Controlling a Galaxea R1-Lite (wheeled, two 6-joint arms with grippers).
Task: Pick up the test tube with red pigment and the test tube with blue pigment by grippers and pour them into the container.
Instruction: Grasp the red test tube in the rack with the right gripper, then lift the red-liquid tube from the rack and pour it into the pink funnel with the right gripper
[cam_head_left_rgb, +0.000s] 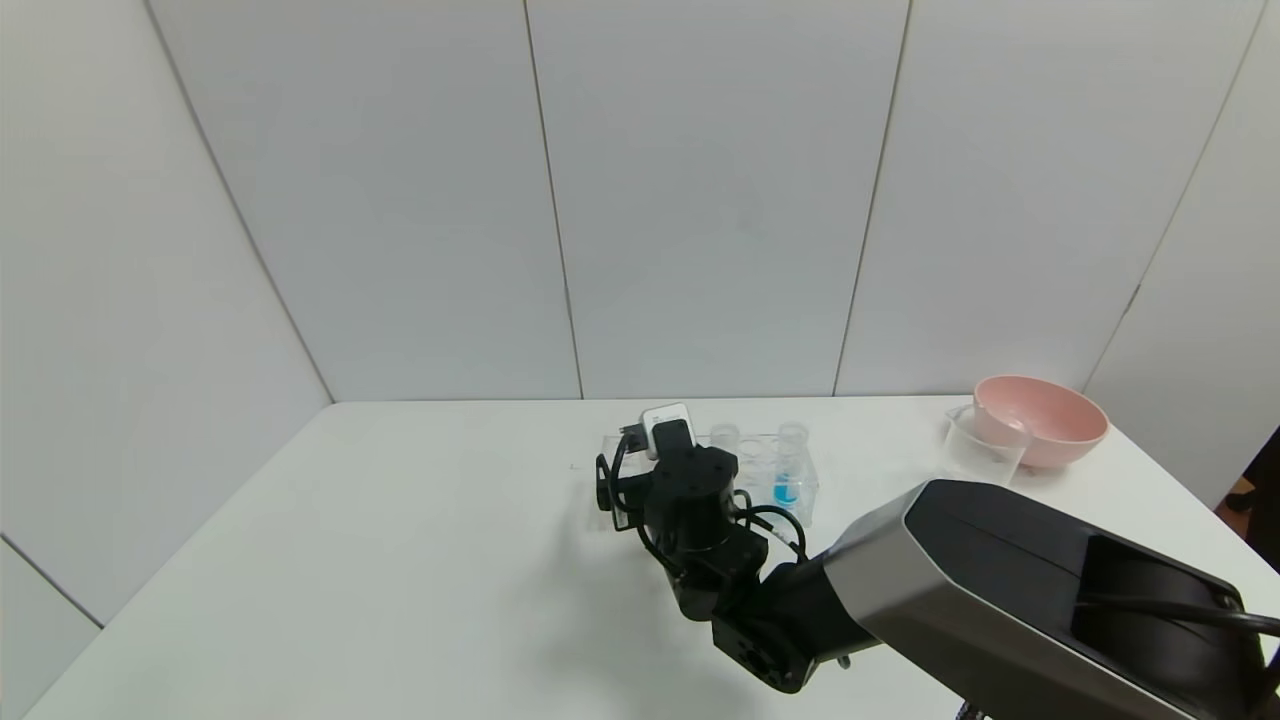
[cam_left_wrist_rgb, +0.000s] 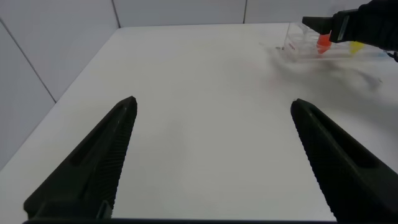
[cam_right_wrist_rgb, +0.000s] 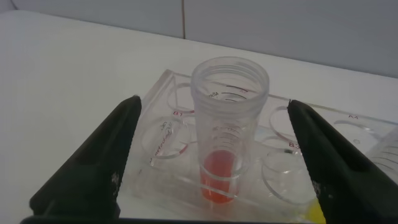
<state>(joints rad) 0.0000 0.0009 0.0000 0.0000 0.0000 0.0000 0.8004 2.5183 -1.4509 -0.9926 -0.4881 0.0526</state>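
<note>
In the head view, a clear rack (cam_head_left_rgb: 790, 480) is seen on the white table (cam_head_left_rgb: 400, 540), toward its far middle; the right gripper (cam_head_left_rgb: 640, 455) is held over the left end of that rack, its black wrist and silver-grey arm reaching in from the lower right, and its jaws are hidden there by its own body; the test tube with blue pigment (cam_head_left_rgb: 788, 470) stands upright in the right part of the rack, with the test tube with yellow pigment beside it; the container (cam_head_left_rgb: 980, 450) is set well to the right of the rack, touching or just in front of a pink bowl (cam_head_left_rgb: 1045, 420); in the left wrist view, the left gripper (cam_left_wrist_rgb: 211, 162) is shown with its jaws spread wide over bare table, nothing between them, well away from the rack (cam_left_wrist_rgb: 311, 50), where an orange-red spot and a yellow spot are made out beside the other arm; in the right wrist view, the test tube with red pigment (cam_right_wrist_rgb: 227, 143) is seen upright in a hole of the rack (cam_right_wrist_rgb: 168, 155), between the two parted fingers (cam_right_wrist_rgb: 93, 168) of the right gripper, which stand clear of the glass on either side.
</note>
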